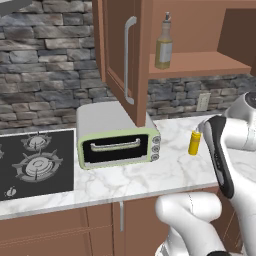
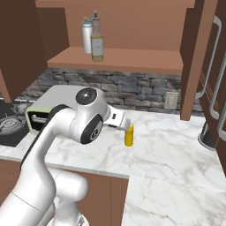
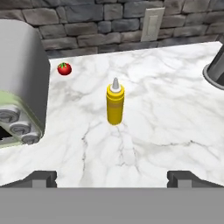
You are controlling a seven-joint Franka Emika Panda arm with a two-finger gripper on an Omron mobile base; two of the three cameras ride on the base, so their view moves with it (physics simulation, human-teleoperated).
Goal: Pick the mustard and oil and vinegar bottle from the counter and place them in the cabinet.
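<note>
Gripper [image 3: 112, 176] nearest the lens, fingers [image 3: 43, 178] spread wide, nothing between them, hovering over bare counter [image 3: 175, 122]. Mustard [image 3: 115, 104] upright on the marble ahead of the open jaws, centred between the fingertips in the hand view, apart from both. Same bottle [image 2: 129, 134] seen in the right base view just beyond the arm's wrist; in the left base view [image 1: 194, 142] standing right of the toaster oven [image 1: 119, 137], not touching it. Oven at the left of the hand view, pale green front, knobs toward the bottle. Tomato [image 3: 64, 68] farther back on the counter, near the oven's rear corner, well apart from the mustard. Dark round vessel [image 3: 215, 68] at the right edge, identity not clear. Wall outlet [image 3: 152, 24] on the stone backsplash behind. Above: cabinet [image 1: 200, 64] door open, oil bottle [image 1: 163, 47] upright on its shelf, a white container [image 2: 87, 37] just beside it. Stove [image 1: 35, 162] left of the oven.
</note>
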